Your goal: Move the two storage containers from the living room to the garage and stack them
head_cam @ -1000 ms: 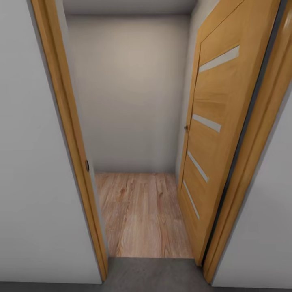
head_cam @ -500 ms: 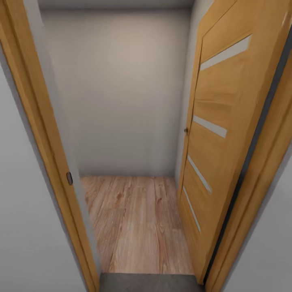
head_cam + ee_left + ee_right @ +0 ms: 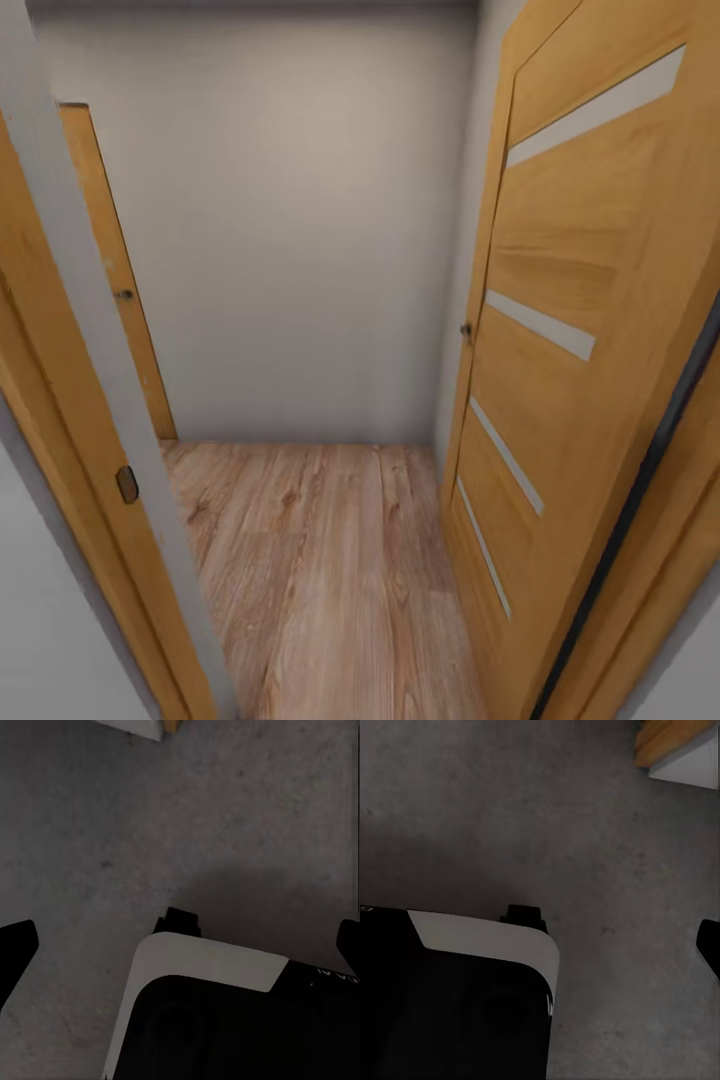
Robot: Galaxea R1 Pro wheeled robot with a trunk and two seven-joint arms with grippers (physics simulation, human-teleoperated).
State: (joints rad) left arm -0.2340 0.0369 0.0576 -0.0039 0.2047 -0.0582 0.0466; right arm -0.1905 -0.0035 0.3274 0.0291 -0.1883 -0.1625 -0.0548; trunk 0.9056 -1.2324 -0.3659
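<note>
Head view: an open honey-coloured wooden door with pale glass slits (image 3: 560, 330) stands right of a doorway, light wood plank flooring (image 3: 330, 560) beyond, plain white wall (image 3: 290, 230) behind. Left wrist view: left gripper (image 3: 180, 937) fingers apart, empty, over the dark grey concrete floor (image 3: 225, 810). Right wrist view: right gripper (image 3: 611, 934) also spread, empty, above that floor.

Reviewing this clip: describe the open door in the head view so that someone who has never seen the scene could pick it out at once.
Start at the plain white wall straight ahead, above the wood plank floor. The open door stands on the right, swung inward along the side wall. Unlike the narrower plain wooden door at far left, it carries four slanted pale strips and a small dark knob on its near edge.
</note>
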